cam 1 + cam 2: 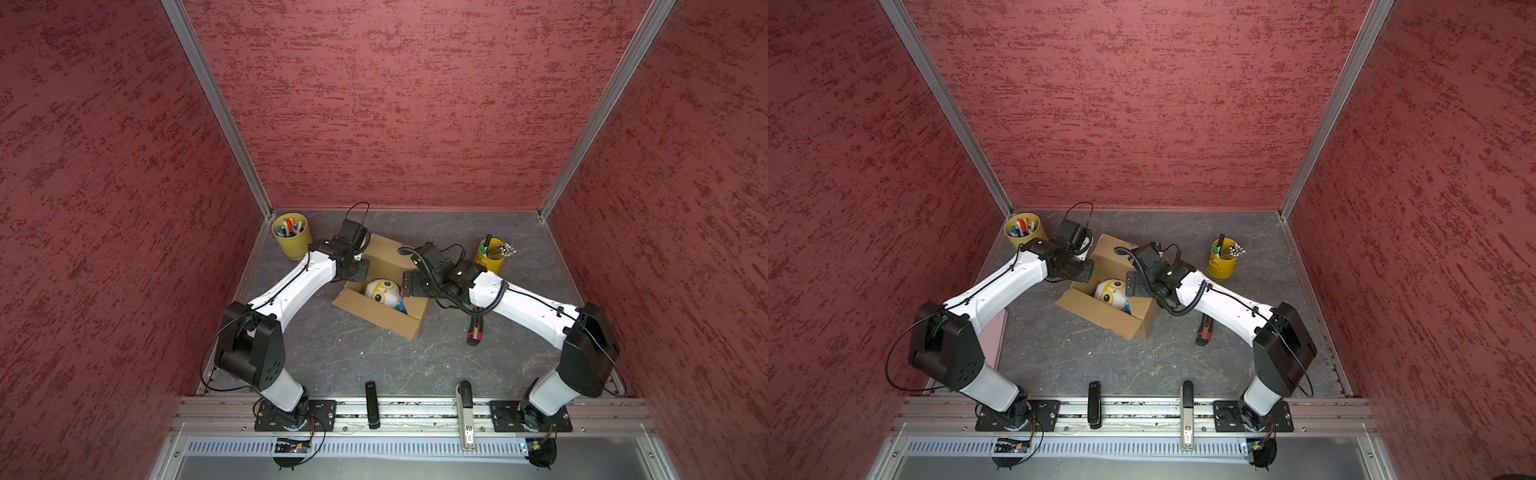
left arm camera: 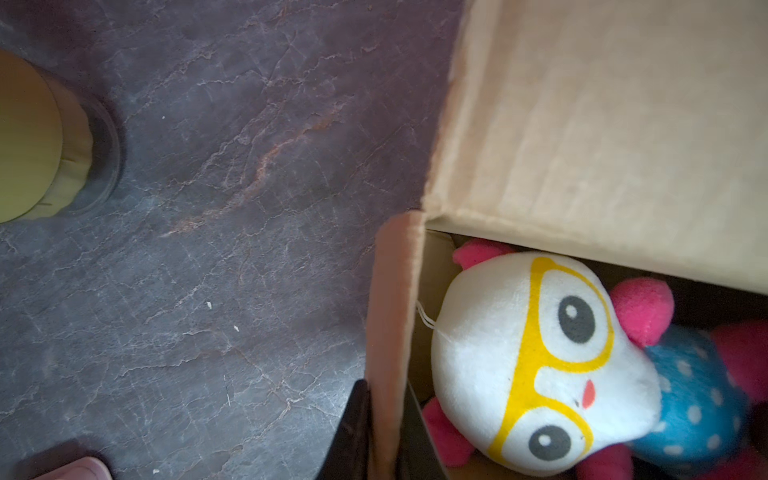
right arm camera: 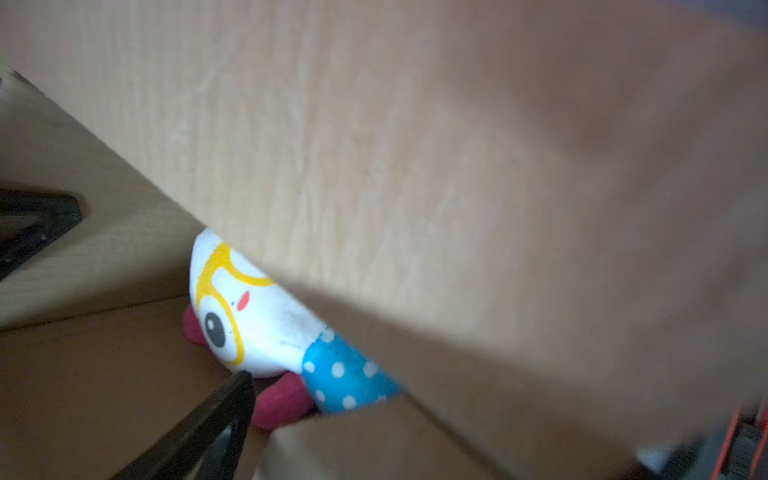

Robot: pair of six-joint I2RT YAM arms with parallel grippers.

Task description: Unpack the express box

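Box (image 1: 384, 320): flaps open, at the middle of the surface (image 1: 353, 365).
Toy (image 2: 540, 361): lying inside the box.
Left tool (image 2: 384, 415): clamped on a flap (image 2: 390, 311) at the box's left edge.
Right tool (image 1: 412, 286): spread wide, one finger (image 3: 216, 419) inside the box beside the toy.

yellow pen cup (image 1: 296, 246), second cup (image 1: 488, 260), box cutter (image 1: 473, 332)

We record the express box (image 1: 382, 322) as plain brown cardboard, unprinted. The plush toy (image 2: 519, 353) inside it has a white face, yellow spectacle outline, dark grey eyes with white glints, a small red-orange mouth, pink ears and limbs, and a blue body with white dots. The counter (image 1: 353, 361) is dark grey, marbled with pale veins. The walls (image 1: 395, 104) are dull red, mottled darker. We note the pen cup (image 1: 296, 245) left of centre and the second pen cup (image 1: 489, 261) right of centre, both yellow. The utility knife (image 1: 473, 332) is red and black.
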